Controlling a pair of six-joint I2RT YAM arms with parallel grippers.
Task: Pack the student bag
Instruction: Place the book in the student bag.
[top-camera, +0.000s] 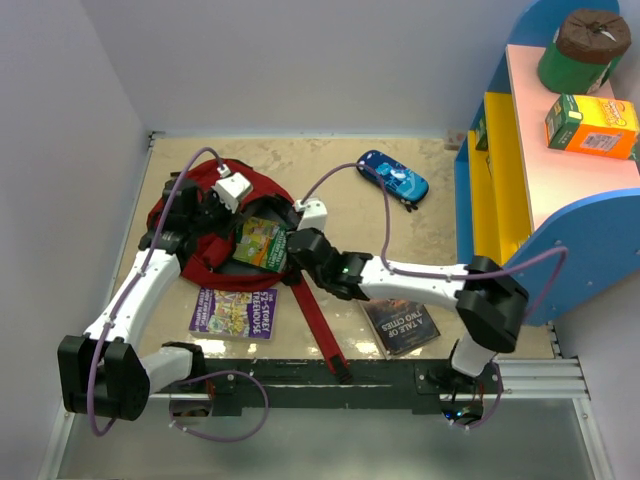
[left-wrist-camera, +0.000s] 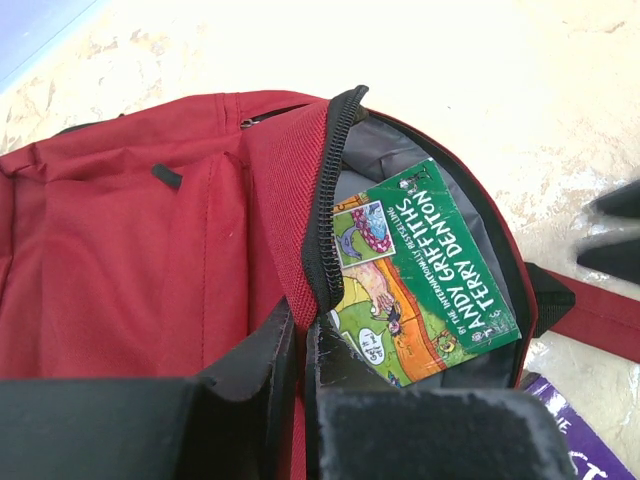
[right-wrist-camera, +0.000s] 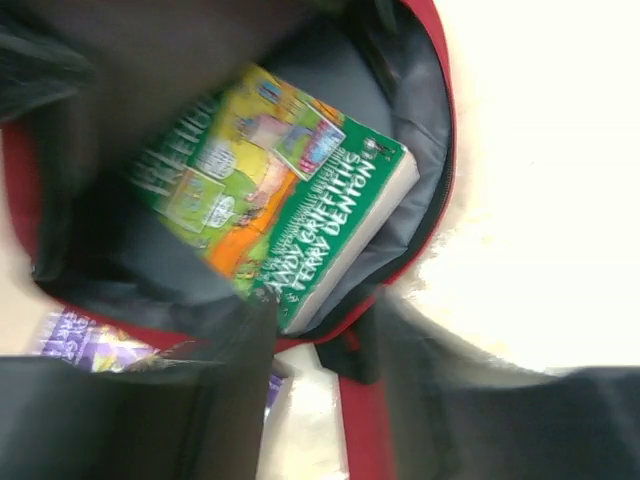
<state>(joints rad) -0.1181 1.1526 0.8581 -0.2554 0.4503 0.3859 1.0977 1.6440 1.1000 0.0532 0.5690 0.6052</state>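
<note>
Book (top-camera: 259, 244) lies partly inside student bag (left-wrist-camera: 120, 230), long axis pointing left into its mouth, exposed end just left of right gripper (right-wrist-camera: 325, 340), which is spread and empty. Left gripper (left-wrist-camera: 300, 345) pinches zipper rim (left-wrist-camera: 325, 200).

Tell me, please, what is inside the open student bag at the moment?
A green Griffiths and Denton book lies inside the student bag on its grey lining. The red front flap, pinched by the left gripper, and the book itself hide the rest.
</note>
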